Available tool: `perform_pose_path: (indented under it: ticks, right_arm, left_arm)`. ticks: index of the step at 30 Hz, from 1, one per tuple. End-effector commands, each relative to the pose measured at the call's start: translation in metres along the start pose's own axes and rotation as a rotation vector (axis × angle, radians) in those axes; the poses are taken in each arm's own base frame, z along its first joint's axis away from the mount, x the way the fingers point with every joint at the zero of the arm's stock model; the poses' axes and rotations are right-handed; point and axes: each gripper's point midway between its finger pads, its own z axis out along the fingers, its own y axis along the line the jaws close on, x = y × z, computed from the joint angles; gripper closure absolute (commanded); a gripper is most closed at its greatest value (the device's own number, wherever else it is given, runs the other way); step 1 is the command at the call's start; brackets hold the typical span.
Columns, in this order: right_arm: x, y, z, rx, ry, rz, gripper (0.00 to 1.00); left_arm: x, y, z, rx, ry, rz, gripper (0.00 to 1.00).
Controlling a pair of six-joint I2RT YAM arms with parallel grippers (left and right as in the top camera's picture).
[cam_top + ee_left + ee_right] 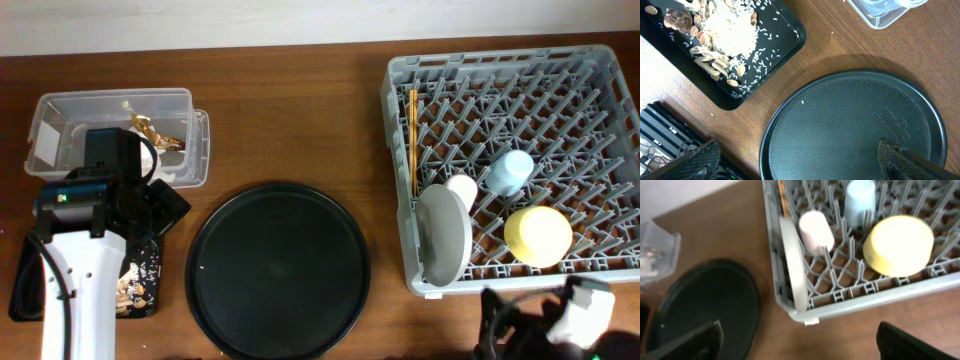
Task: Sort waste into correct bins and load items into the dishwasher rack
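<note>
Bright, even light; soft shadows; overhead + left wrist views sharp; right wrist blurry, incl. rack (865, 302).

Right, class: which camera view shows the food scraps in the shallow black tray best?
The left wrist view: the food scraps lie close and sharp in the black tray. Overhead, the left arm covers most of them; only a strip shows. The right wrist view misses them.

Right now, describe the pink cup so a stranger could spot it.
Find the big grey dishwasher rack on the table's right. Near its front left corner, the pink cup sits beside the plate standing on edge. Its neighbours are a light-blue cup and a wider yellow bowl; it alone is pink.
</note>
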Motion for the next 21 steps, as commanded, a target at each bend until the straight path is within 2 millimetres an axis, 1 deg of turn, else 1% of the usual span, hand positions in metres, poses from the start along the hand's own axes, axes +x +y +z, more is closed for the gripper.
perform_pose_path:
  ticks: [1,3,5,7,9,12,15,18,21]
  right_arm:
    - [-0.009,0.007,0.021,-0.073,-0.102,-0.042,0.01]
    - [-0.015,0.018,0.033,-0.153,-0.18,-0.1,0.01]
    - [-0.013,0.022,0.049,-0.203,-0.231,-0.13,0.01]
    - [-0.009,0.021,0.065,-0.22,-0.257,-0.14,0.01]
    - [-0.006,0.019,0.086,-0.227,-0.281,-0.143,0.01]
    - [-0.001,0.016,0.109,-0.236,-0.31,-0.147,0.01]
    - [0.003,0.013,0.119,-0.236,-0.33,-0.17,0.01]
    - [0.01,0.01,0.127,-0.219,-0.33,-0.261,0.01]
    - [0.017,0.006,0.136,-0.198,-0.311,-0.296,0.01]
  left_arm:
    - [-0.002,0.001,-0.004,0.007,-0.015,-0.008,0.01]
    - [-0.002,0.001,-0.004,0.007,-0.015,-0.008,0.01]
    - [-0.002,0.001,-0.004,0.007,-0.015,-0.008,0.01]
    - [-0.002,0.001,-0.004,0.007,-0.015,-0.008,0.01]
    - [-0.002,0.001,-0.004,0.007,-0.015,-0.008,0.01]
    - [-0.002,0.001,-0.004,0.007,-0.015,-0.008,0.01]
    - [-0.002,0.001,-0.004,0.007,-0.015,-0.008,0.01]
    - [-0.002,0.001,-0.004,0.007,-0.015,-0.008,0.01]
    - [-0.002,0.001,-0.004,0.007,-0.015,-0.008,0.01]
